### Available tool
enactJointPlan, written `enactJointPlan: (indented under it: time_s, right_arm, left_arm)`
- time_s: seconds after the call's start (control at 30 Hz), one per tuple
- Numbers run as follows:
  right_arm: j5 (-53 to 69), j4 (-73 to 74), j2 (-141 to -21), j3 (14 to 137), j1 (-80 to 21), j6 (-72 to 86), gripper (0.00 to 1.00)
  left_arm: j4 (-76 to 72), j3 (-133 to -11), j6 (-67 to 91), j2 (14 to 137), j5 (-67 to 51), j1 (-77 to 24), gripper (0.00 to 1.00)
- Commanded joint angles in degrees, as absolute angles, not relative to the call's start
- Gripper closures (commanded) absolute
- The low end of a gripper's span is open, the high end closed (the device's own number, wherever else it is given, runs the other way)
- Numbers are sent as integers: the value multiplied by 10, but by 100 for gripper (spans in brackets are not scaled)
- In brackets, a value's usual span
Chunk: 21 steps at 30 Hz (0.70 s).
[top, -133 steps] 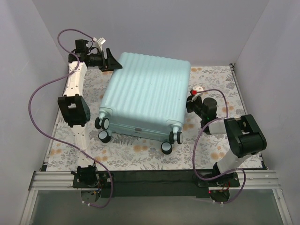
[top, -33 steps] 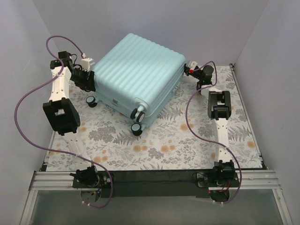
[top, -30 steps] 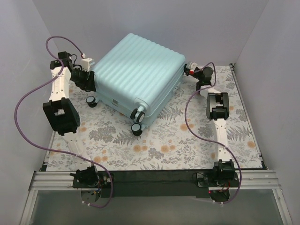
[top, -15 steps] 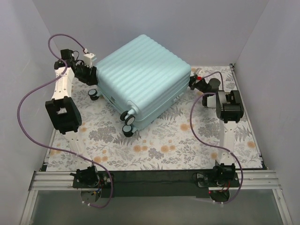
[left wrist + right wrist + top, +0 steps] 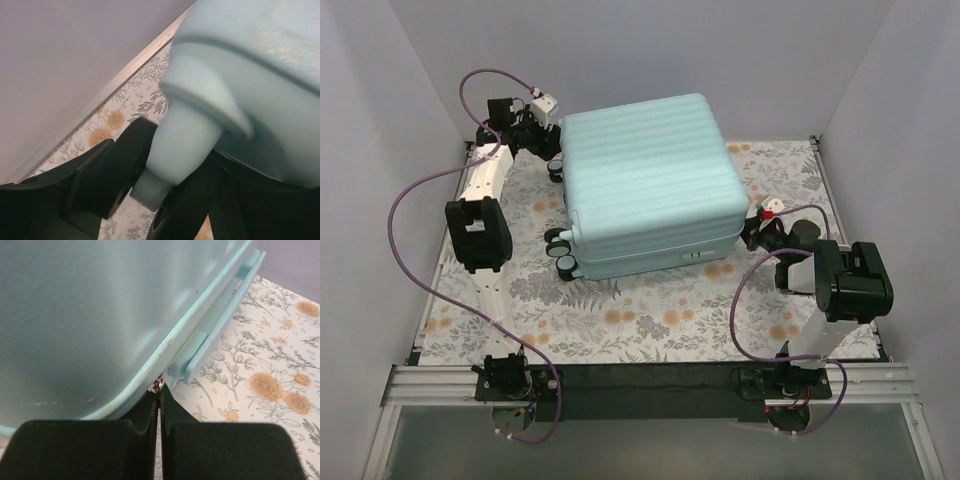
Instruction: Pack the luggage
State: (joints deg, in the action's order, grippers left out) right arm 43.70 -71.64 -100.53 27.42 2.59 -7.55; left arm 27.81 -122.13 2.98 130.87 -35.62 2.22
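Note:
The luggage (image 5: 650, 180), a pale mint ribbed hard-shell suitcase, lies flat and closed on the floral cloth with its black wheels (image 5: 560, 250) facing left. My left gripper (image 5: 550, 135) is at its far left corner. In the left wrist view it (image 5: 160, 200) is open around a mint caster stem (image 5: 185, 140) between black wheels. My right gripper (image 5: 752, 232) is at the near right corner. In the right wrist view it (image 5: 160, 390) is shut on a small metal zipper pull (image 5: 159, 383) at the shell seam (image 5: 165, 347).
The floral cloth (image 5: 650, 310) covers the table, with grey walls close on three sides. A mint side handle (image 5: 225, 315) sits just right of my right fingers. A metal rail (image 5: 125, 75) runs along the wall by the left gripper. Purple cables loop beside both arms.
The luggage has turned from a diagonal to square with the table, wheels now facing left. My left gripper moved right and farther back; my right gripper moved nearer along the right side.

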Motion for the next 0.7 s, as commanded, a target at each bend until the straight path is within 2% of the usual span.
enactJointPlan:
  time_s: [0.0, 0.13, 0.27, 0.33, 0.47, 0.67]
  right_arm:
    - [651, -910, -926, 237, -89, -38, 99]
    - [614, -767, -871, 209, -90, -128, 99]
    - [591, -704, -834, 201, -104, -141, 99]
    - [584, -674, -820, 198, -106, -149, 99]
    - [553, -630, -802, 197, -123, -159, 99]
    - [529, -584, -766, 188, -135, -182, 99]
  left_arm:
    - [258, -1195, 207, 1223, -364, -69, 36]
    - [342, -1144, 164, 1107, -343, -55, 32]
    - [400, -1049, 124, 971, -329, -47, 28]
    - [418, -996, 114, 893, -319, -36, 23]
    - [478, -929, 84, 800, -286, -12, 21]
    - [663, -928, -44, 718, -397, 24, 20]
